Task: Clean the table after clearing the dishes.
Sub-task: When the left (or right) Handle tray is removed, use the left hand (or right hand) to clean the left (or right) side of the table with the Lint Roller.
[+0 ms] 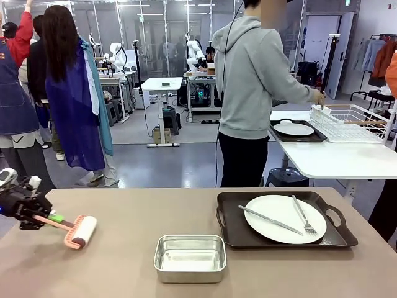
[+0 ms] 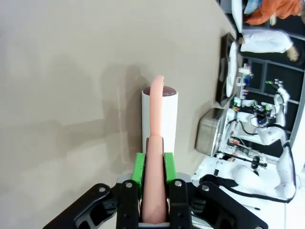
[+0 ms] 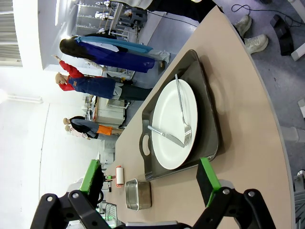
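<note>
front view: at 8 o'clock the left pincer (image 1: 31,210) is clenched on the pink handle of the roller (image 1: 84,231), whose white drum is down at the tabletop (image 1: 136,208). the tin (image 1: 190,257) sits at 6 o'clock. at 4 o'clock a tray (image 1: 232,233) carries a plate (image 1: 273,234) with a knife (image 1: 270,219) and a fork (image 1: 304,215) lying on it. at 1 o'clock a person (image 1: 254,81) faces a white table (image 1: 335,158) that bears a second tray (image 1: 310,138) and a second plate (image 1: 293,129).

left wrist view: the left pincer (image 2: 154,167) grips the handle between its green pads. the roller (image 2: 159,114) points to 12 o'clock over the tabletop (image 2: 71,71), and the tin (image 2: 209,131) is at 3 o'clock.

right wrist view: the right pincer (image 3: 148,167) is released, its fingers spread wide with nothing between them. it hangs above the tabletop (image 3: 248,119). the tray (image 3: 207,95) and the plate (image 3: 169,114) lie toward 12 o'clock.
</note>
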Motion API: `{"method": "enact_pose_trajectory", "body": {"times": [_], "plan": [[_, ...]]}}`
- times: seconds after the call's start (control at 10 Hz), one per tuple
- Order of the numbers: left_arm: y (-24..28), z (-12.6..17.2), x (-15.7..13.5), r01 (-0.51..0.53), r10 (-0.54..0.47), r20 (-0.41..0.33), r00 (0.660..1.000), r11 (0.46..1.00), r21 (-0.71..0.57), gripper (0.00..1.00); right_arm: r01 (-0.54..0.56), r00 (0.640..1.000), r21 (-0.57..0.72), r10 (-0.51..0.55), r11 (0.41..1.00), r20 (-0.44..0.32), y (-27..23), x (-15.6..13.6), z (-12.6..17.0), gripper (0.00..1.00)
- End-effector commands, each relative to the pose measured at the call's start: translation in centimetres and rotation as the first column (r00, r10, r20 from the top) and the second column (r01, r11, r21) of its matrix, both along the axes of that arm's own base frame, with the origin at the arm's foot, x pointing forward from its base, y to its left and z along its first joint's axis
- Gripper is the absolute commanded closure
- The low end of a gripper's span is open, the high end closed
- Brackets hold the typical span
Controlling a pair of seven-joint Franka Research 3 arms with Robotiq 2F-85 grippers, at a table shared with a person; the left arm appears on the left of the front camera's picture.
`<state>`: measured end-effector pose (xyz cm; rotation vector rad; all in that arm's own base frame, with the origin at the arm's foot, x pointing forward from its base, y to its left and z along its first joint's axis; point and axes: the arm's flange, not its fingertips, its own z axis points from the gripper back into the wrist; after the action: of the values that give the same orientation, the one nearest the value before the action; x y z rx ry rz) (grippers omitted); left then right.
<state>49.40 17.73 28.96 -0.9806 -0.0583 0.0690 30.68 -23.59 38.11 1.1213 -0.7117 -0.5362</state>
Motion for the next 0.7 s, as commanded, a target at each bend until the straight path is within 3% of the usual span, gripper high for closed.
{"method": "enact_pose_trajectory", "body": {"times": [0.0,0.3,0.6], "plan": [[4.3,-1.1,-1.5,-0.011,0.015,-0.027,1.000,0.992,0.124,0.80,0.001,1.000,0.009,-0.001,1.000,0.009,0.1,-0.2,0.1,0.00],[8.6,2.1,-4.4,-0.076,0.079,-0.008,0.997,0.983,0.166,0.80,0.001,1.000,0.009,-0.001,1.000,0.009,0.1,-0.2,0.1,0.00],[7.9,7.6,-8.2,-0.112,0.102,0.056,0.993,0.971,0.209,0.80,0.001,1.000,0.009,-0.001,1.000,0.009,0.1,-0.2,0.1,0.00]]}}
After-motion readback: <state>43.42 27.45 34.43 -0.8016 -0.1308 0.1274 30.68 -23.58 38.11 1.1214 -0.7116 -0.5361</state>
